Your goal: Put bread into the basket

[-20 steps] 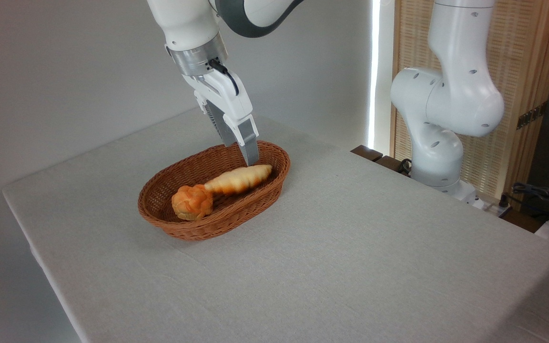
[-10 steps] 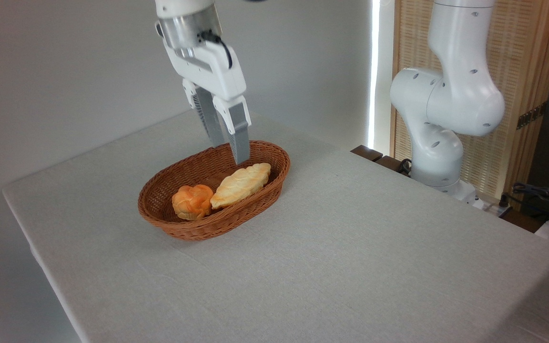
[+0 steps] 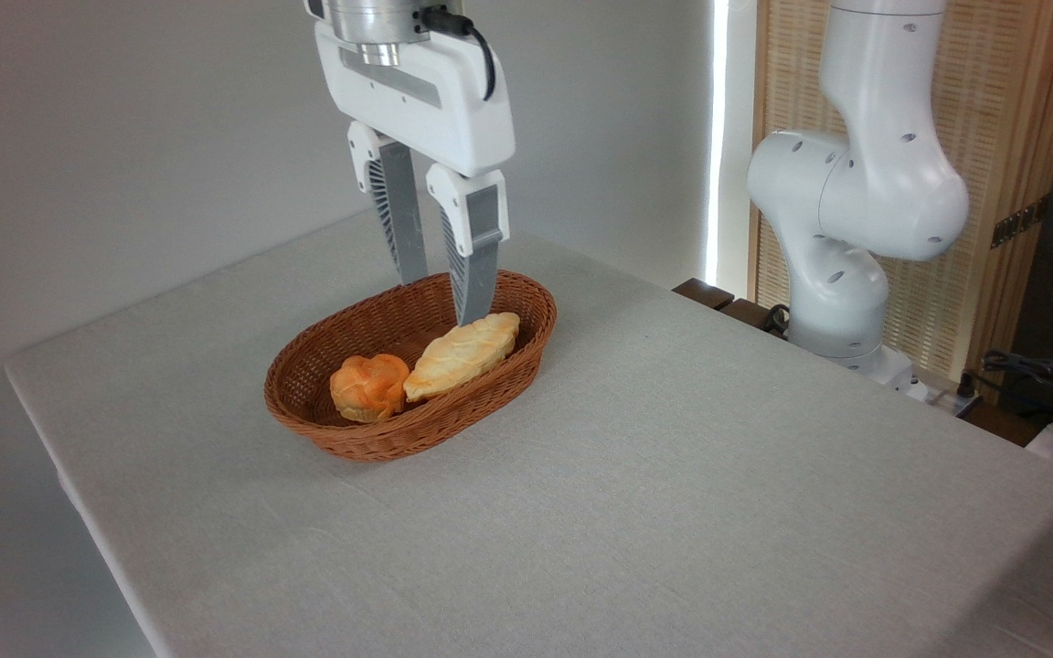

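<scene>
Bread (image 3: pixel 462 354) lies flat in basket (image 3: pixel 526 352) beside bun (image 3: pixel 367 387), toward table's far edge; gripper (image 3: pixel 443 300) jaws spread, empty: retract straight up, clear of rim.

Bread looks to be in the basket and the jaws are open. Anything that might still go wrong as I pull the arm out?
1. The gripper hangs open with its fingertips high, well above the bread and the basket rim; a sideways retreat should clear both. Lifting straight up looks safe too.
2. The bread leans against the orange bun and the basket's sloping side, so a knock could shift it.
</scene>
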Motion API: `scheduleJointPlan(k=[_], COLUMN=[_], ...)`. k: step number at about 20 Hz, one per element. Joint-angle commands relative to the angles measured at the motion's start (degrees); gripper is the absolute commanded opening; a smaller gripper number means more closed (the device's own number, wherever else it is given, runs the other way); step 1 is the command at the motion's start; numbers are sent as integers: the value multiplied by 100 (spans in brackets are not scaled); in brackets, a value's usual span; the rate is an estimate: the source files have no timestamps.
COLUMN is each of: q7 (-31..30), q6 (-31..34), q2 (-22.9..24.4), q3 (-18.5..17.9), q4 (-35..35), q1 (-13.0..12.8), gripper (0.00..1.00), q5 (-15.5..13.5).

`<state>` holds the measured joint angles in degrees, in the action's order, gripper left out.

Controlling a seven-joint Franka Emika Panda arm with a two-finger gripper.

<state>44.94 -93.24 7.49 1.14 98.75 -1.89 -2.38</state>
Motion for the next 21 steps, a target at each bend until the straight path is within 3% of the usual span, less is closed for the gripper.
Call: scheduleJointPlan(k=[1, 21], q7=[15, 24], q6=[403, 438], q2=[-539, -530], q3=[-70, -132], q4=[-691, -664], q1=[-101, -101], gripper=[100, 100], q5=[-43, -43])
